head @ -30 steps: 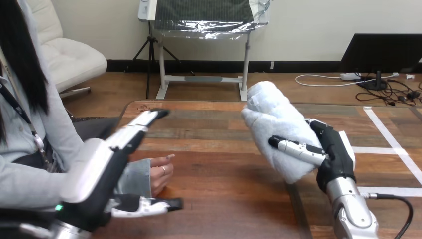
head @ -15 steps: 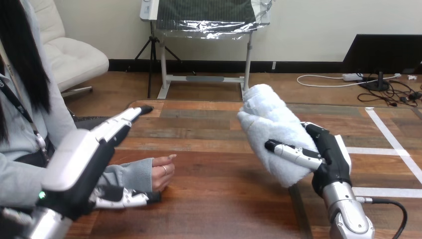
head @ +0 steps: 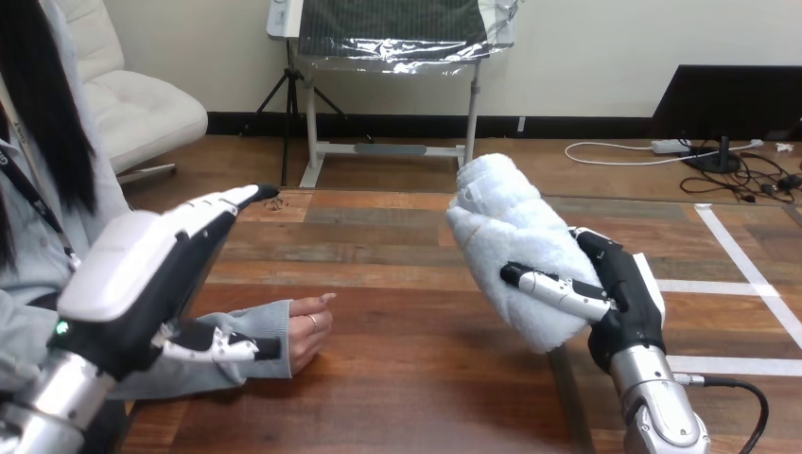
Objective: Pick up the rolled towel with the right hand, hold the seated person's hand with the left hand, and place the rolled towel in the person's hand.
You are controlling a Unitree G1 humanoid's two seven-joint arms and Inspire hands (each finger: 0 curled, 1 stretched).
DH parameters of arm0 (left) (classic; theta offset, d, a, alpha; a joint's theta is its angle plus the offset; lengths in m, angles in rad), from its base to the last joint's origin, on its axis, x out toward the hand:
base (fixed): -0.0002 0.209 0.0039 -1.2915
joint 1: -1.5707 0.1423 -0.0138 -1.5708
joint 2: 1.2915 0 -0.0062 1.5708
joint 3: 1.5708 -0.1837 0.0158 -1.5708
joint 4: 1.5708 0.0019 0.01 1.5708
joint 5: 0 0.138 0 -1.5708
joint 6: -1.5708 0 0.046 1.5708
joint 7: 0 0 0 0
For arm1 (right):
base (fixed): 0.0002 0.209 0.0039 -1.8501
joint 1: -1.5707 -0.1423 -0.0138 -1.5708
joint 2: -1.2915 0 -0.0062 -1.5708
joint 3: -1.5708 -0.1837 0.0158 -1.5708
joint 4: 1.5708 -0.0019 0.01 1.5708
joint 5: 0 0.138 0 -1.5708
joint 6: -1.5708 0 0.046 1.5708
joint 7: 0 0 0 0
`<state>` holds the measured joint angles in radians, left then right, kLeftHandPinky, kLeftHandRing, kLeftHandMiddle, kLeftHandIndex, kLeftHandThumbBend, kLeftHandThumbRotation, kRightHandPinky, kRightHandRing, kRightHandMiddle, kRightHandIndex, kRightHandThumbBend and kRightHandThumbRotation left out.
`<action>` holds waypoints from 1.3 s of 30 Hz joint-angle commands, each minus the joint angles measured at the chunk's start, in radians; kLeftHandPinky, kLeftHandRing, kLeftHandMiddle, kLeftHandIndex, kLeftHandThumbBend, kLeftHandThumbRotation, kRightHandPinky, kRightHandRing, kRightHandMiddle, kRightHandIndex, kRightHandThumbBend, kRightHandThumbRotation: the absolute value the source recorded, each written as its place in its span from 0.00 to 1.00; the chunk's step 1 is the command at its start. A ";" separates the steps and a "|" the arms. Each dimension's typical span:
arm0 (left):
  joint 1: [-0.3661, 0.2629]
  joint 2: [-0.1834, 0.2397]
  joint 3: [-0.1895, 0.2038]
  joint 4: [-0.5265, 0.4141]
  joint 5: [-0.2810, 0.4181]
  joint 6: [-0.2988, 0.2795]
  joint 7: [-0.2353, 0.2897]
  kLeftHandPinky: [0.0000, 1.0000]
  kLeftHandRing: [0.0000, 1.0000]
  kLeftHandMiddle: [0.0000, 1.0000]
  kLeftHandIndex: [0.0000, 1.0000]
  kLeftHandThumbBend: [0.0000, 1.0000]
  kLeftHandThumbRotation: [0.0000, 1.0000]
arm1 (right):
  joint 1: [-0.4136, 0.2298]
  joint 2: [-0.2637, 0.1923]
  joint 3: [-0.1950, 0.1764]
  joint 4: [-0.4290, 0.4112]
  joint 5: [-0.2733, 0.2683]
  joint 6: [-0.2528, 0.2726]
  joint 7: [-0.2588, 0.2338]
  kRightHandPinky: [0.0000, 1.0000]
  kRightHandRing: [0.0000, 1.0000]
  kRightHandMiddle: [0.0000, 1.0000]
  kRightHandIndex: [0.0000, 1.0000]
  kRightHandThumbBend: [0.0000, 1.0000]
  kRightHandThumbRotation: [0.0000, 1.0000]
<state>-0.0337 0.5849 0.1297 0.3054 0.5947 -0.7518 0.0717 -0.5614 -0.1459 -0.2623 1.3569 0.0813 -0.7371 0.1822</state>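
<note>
My right hand (head: 619, 298) is shut on the white rolled towel (head: 512, 241), which it holds up above the table at the right of centre, tilted with its top end away from me. My left hand (head: 137, 279) is open at the left, fingers straight and pointing away, thumb stretched out over the person's grey sleeve. The person's hand (head: 308, 326) rests loosely curled on the table just right of my left thumb. My left hand is above the person's forearm; I cannot tell whether it touches it.
The wooden table (head: 407, 378) spreads between my two hands. White tape lines (head: 728, 284) mark the table's right part. The person sits at the left side of the table.
My left hand has drawn back to the left over the person's forearm. My right hand with the towel has shifted slightly left.
</note>
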 commanded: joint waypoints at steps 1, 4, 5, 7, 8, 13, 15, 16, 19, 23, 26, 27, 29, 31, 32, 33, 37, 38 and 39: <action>-0.084 0.039 -0.036 0.050 -0.031 0.017 -0.030 0.79 0.86 0.87 0.88 1.00 0.08 | -0.051 0.000 -0.027 -0.066 0.028 -0.050 0.004 0.28 0.33 0.44 0.45 0.84 0.00; -0.103 0.049 -0.047 0.081 -0.042 0.014 -0.047 0.79 0.85 0.86 0.88 1.00 0.06 | -0.051 0.003 -0.035 -0.068 0.037 -0.050 0.015 0.28 0.33 0.44 0.45 0.85 0.00; -0.109 0.053 -0.051 0.091 -0.045 0.013 -0.052 0.79 0.85 0.86 0.88 1.00 0.05 | -0.051 0.003 -0.037 -0.068 0.039 -0.051 0.018 0.28 0.33 0.44 0.45 0.85 0.00; -0.122 0.060 -0.061 0.114 -0.050 0.007 -0.062 0.79 0.85 0.86 0.88 1.00 0.05 | -0.051 0.003 -0.038 -0.069 0.039 -0.053 0.019 0.28 0.33 0.44 0.44 0.85 0.00; -0.128 0.064 -0.065 0.125 -0.052 0.003 -0.065 0.79 0.85 0.86 0.88 1.00 0.04 | -0.050 0.003 -0.037 -0.070 0.038 -0.054 0.018 0.28 0.33 0.44 0.44 0.85 0.00; -0.158 0.076 -0.087 0.182 -0.056 -0.015 -0.067 0.78 0.84 0.86 0.87 1.00 0.04 | -0.048 0.001 -0.034 -0.071 0.037 -0.062 0.015 0.27 0.32 0.43 0.44 0.85 0.00; -0.168 0.078 -0.093 0.199 -0.055 -0.020 -0.066 0.78 0.84 0.85 0.86 1.00 0.04 | -0.048 0.001 -0.035 -0.072 0.039 -0.063 0.017 0.27 0.32 0.43 0.44 0.86 0.00; -0.175 0.081 -0.099 0.211 -0.052 -0.020 -0.067 0.78 0.84 0.85 0.86 1.00 0.04 | -0.047 0.001 -0.036 -0.072 0.041 -0.062 0.021 0.27 0.32 0.43 0.44 0.86 0.00; -0.192 0.087 -0.114 0.237 -0.045 -0.020 -0.066 0.77 0.83 0.85 0.85 1.00 0.04 | -0.046 0.001 -0.038 -0.074 0.044 -0.065 0.027 0.27 0.32 0.43 0.44 0.86 0.00; -0.214 0.093 -0.134 0.273 -0.036 -0.019 -0.063 0.77 0.83 0.84 0.85 1.00 0.04 | -0.044 0.004 -0.041 -0.076 0.052 -0.070 0.037 0.27 0.32 0.43 0.44 0.86 0.00; -0.231 0.102 -0.153 0.301 -0.023 -0.012 -0.064 0.76 0.82 0.84 0.84 1.00 0.05 | -0.043 0.006 -0.044 -0.078 0.060 -0.070 0.044 0.27 0.32 0.43 0.44 0.87 0.00; -0.236 0.104 -0.158 0.307 -0.020 -0.011 -0.063 0.76 0.82 0.84 0.84 1.00 0.05 | -0.043 0.007 -0.045 -0.079 0.062 -0.070 0.046 0.27 0.32 0.43 0.44 0.87 0.00; -0.249 0.109 -0.171 0.327 -0.011 -0.002 -0.068 0.76 0.82 0.84 0.84 1.00 0.07 | -0.042 0.009 -0.047 -0.081 0.066 -0.071 0.050 0.27 0.32 0.43 0.44 0.87 0.00; -0.261 0.112 -0.183 0.348 -0.006 0.002 -0.071 0.76 0.82 0.84 0.84 1.00 0.07 | -0.041 0.011 -0.050 -0.083 0.070 -0.073 0.055 0.27 0.32 0.43 0.44 0.87 0.00; -0.267 0.113 -0.188 0.358 -0.005 0.003 -0.072 0.76 0.82 0.84 0.84 1.00 0.07 | -0.041 0.012 -0.051 -0.084 0.072 -0.074 0.058 0.27 0.32 0.43 0.44 0.87 0.00; -0.271 0.114 -0.192 0.365 -0.004 0.003 -0.071 0.76 0.82 0.84 0.84 1.00 0.07 | -0.041 0.013 -0.052 -0.084 0.074 -0.074 0.060 0.27 0.32 0.43 0.44 0.87 0.00; -0.296 0.117 -0.215 0.412 0.008 0.013 -0.075 0.76 0.82 0.84 0.84 1.00 0.07 | -0.039 0.016 -0.059 -0.089 0.086 -0.076 0.078 0.27 0.32 0.43 0.44 0.87 0.00; -0.302 0.117 -0.220 0.421 0.010 0.015 -0.075 0.76 0.82 0.84 0.84 1.00 0.07 | -0.039 0.017 -0.060 -0.090 0.090 -0.077 0.082 0.27 0.32 0.43 0.44 0.87 0.00; -0.306 0.118 -0.224 0.429 0.011 0.015 -0.075 0.76 0.82 0.84 0.84 1.00 0.07 | -0.038 0.017 -0.061 -0.091 0.093 -0.077 0.086 0.27 0.32 0.43 0.44 0.87 0.00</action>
<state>-0.2367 0.6695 -0.0701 0.6900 0.5990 -0.7431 -0.0069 -0.5533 -0.1367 -0.2970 1.3389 0.1458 -0.7583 0.2484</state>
